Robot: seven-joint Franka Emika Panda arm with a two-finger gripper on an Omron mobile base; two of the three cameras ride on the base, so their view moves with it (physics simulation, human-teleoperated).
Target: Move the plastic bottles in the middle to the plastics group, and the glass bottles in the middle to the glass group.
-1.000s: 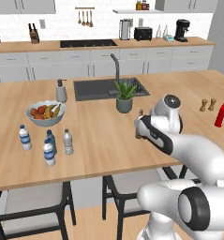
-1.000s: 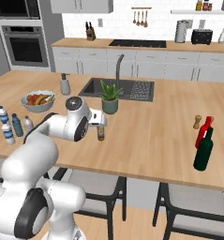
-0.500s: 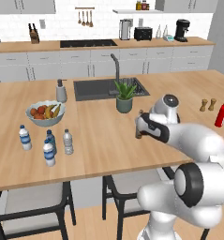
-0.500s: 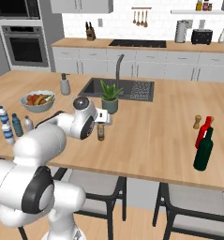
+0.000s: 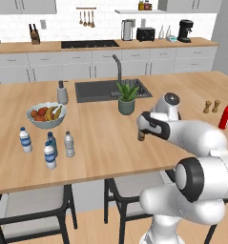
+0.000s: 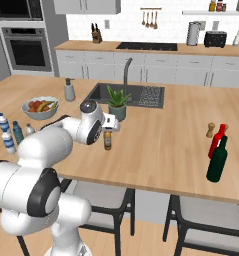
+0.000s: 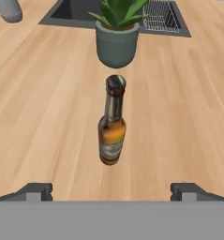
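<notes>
Your tool point(image 7: 111, 190) stood wide apart before the amber glass bottle point(image 7: 112, 123); it looked rigid, slick, breakable, so you'd best take its labelled body.

Amber bottle point(image 7: 112, 129): glossy brown glass, pale paper-like label (print unreadable). Counter point(image 7: 43, 103): light wood, visible grain, matt. Plant pot point(image 7: 115, 45): smooth grey, dull finish; sink point(image 5: 98, 90) dark, matt.

Glossy white rounded arm point(image 5: 201, 143) segments with dark joint rings and small dark fingers point(image 7: 36, 191).
</notes>
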